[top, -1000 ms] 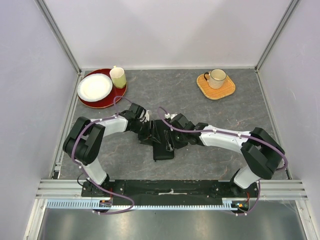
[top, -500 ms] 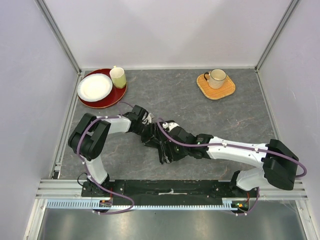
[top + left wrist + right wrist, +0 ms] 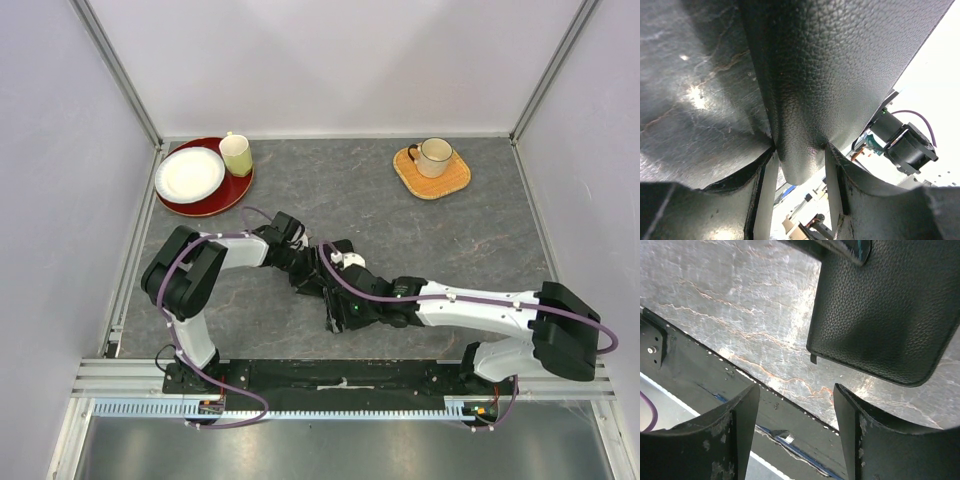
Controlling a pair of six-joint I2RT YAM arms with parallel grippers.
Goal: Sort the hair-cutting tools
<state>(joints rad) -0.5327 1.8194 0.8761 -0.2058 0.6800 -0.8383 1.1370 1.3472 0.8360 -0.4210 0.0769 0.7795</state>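
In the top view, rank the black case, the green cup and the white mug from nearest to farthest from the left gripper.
1. black case: mid-table, pinched between the jaws of the left gripper.
2. green cup: far left, on the red tray.
3. white mug: far right, on the woven mat.

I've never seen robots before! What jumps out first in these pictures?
Mid-table, the left gripper pinches a fold of the black case, and the right gripper hangs open near its corner. At the far left sits a red tray with a white plate and a cup. At the far right, a mug stands on a woven mat.
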